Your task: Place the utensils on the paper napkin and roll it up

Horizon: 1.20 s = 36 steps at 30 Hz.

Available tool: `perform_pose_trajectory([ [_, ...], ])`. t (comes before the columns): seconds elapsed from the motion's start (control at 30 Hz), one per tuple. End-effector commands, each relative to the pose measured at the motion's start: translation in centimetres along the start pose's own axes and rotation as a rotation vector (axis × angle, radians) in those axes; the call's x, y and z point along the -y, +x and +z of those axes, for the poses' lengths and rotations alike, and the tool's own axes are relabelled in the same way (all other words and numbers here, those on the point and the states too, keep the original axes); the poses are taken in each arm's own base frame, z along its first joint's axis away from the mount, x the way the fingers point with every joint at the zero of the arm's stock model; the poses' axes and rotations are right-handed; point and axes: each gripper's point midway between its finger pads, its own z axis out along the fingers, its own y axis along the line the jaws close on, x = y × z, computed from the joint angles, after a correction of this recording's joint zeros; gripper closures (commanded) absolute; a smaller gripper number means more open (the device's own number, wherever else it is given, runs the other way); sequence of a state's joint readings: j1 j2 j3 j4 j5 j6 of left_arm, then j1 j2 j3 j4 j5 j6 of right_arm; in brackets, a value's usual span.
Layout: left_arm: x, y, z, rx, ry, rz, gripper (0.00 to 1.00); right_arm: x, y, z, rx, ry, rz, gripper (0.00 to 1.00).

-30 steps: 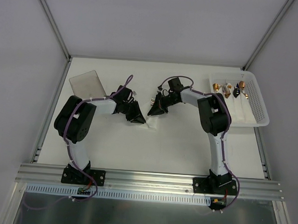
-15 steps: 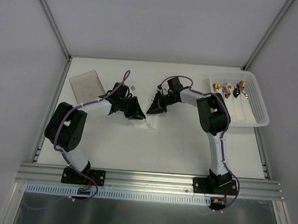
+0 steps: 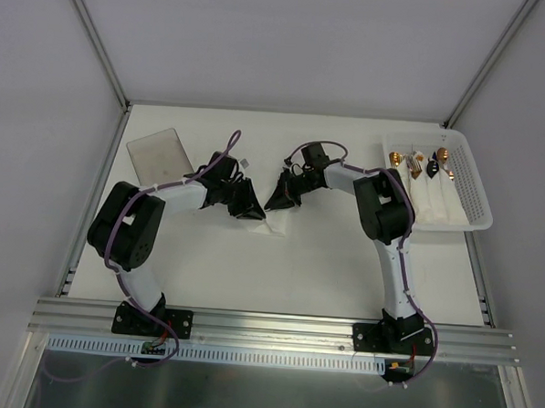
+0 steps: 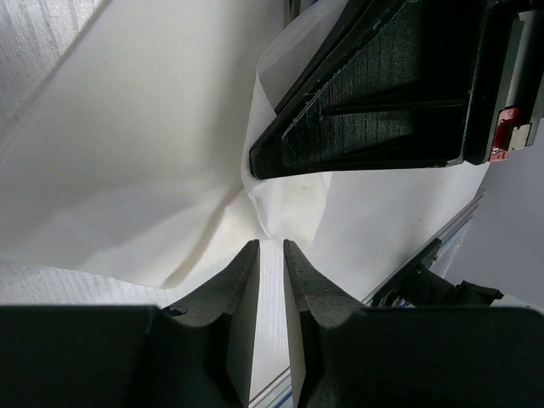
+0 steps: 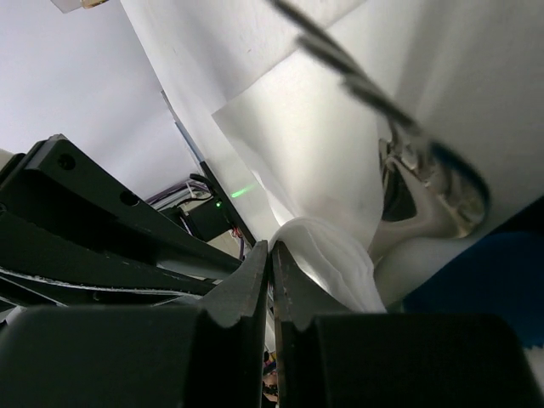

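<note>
Over a crease of the napkin (image 4: pixel 127 170) mid-table (image 3: pixel 342 262), the left gripper (image 4: pixel 269 245) stood nearly closed. The right gripper (image 5: pixel 270 251) — jaws pressed together — sat at a bunched fold, a utensil (image 5: pixel 425 183) lying on the sheet beside it.

Bright, even overhead light; wrist views blurred up close.

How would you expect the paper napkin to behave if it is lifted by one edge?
Probably floppy: the paper napkin shows creases and a lifted, curling edge. Likely light and easily torn, since it looks thin.
</note>
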State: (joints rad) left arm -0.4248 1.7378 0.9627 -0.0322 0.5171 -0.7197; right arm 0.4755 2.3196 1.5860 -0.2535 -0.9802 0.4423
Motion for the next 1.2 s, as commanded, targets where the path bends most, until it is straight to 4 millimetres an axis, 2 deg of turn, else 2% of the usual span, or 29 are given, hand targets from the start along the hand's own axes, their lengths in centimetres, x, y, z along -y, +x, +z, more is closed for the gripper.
perform_pose_trajectory([
  [0.0, 1.8, -1.0, 0.1, 0.01, 0.056, 0.047, 0.83, -1.3, -0.6, 0.3, 0.004, -0.02, -0.022, 0.92],
  [0.4, 2.4, -1.9, 0.8, 0.028, 0.084, 0.064, 0.85, -0.7, -0.5, 0.9, -0.004, -0.009, -0.009, 0.91],
  [0.77, 0.7, -1.4, 2.7, 0.001, 0.034, 0.021, 0.88, -0.8, -0.4, 1.0, -0.005, -0.01, -0.01, 0.9],
  [0.97, -0.4, -1.1, 3.6, -0.018, 0.007, -0.03, 0.89, -1.1, -0.5, 1.0, 0.002, -0.01, 0.0, 0.83],
  [1.07, -1.3, -0.8, 3.8, -0.026, -0.03, -0.053, 0.91, -1.4, -0.4, 0.8, -0.005, -0.021, 0.005, 0.76],
  [1.17, -2.2, -0.1, 4.1, -0.047, -0.059, -0.088, 0.92, -2.5, -0.8, 0.3, 0.014, -0.03, -0.018, 0.67],
])
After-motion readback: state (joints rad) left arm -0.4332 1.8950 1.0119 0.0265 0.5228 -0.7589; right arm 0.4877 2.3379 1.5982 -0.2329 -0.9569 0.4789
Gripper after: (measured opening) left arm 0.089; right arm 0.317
